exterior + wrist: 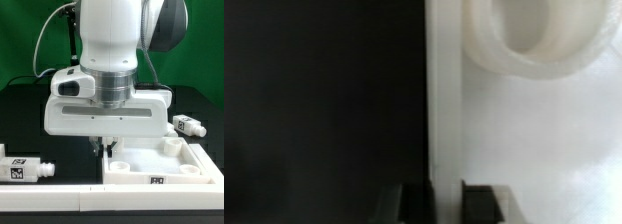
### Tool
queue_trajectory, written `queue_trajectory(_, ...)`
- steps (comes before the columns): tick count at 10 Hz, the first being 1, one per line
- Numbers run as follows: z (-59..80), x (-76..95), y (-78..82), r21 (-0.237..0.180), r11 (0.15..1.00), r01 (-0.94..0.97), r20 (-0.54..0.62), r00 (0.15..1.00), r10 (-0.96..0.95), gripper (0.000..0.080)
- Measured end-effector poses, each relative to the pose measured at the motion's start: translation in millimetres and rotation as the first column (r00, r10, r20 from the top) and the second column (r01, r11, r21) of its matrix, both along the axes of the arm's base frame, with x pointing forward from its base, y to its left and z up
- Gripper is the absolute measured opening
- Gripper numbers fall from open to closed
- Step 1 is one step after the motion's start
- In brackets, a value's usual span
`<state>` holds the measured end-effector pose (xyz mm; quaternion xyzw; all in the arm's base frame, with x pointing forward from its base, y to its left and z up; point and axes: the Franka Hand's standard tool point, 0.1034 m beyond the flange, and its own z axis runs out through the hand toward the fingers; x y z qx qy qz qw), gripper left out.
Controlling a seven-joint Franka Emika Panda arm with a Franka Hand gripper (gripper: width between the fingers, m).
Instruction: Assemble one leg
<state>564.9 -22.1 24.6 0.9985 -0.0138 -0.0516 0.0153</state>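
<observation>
My gripper (pixel 103 147) reaches down at the left edge of the large flat white square panel (pixel 170 160). In the wrist view the gripper (pixel 446 205) has its two dark fingers (pixel 415 204) on either side of the panel's raised rim (pixel 441 110), closed against it. A round raised socket (pixel 530 45) of the panel shows beyond the rim. One leg (pixel 24 168), a chunky white peg with tag stickers, lies on the black table at the exterior view's left. Another leg (pixel 189 126) lies at the exterior view's right, behind the panel. Neither leg is held.
A long white bar (pixel 50 193) runs along the front edge in the exterior view, touching the panel's front side. The arm's big white body (pixel 108 70) hides the middle of the table. A green backdrop stands behind.
</observation>
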Motion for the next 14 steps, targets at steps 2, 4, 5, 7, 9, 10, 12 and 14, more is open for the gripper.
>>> queue_trajectory(2,-8.2,11.0,1.7,-0.004,1.000,-0.002,0.006,1.000,0.002,0.0055)
queue_trajectory(4,-8.3,13.2,1.6,-0.006,1.000,0.005,0.009,1.000,-0.005,0.0056)
queue_trajectory(5,-8.2,13.1,1.4,-0.007,1.000,0.007,0.011,1.000,-0.007,0.0056)
queue_trajectory(7,-8.3,13.0,1.7,-0.006,1.000,0.006,0.011,1.000,-0.006,0.0118)
queue_trajectory(9,12.4,11.4,3.1,0.002,1.000,-0.008,-0.001,1.000,0.008,0.0437)
queue_trajectory(10,25.3,5.8,6.7,0.004,1.000,-0.017,0.007,1.000,0.017,0.0566)
queue_trajectory(12,50.5,-19.0,18.3,0.011,0.999,-0.044,0.010,0.999,0.044,0.0632)
queue_trajectory(14,44.1,-18.4,17.1,0.013,0.999,-0.035,0.003,0.999,0.035,0.0644)
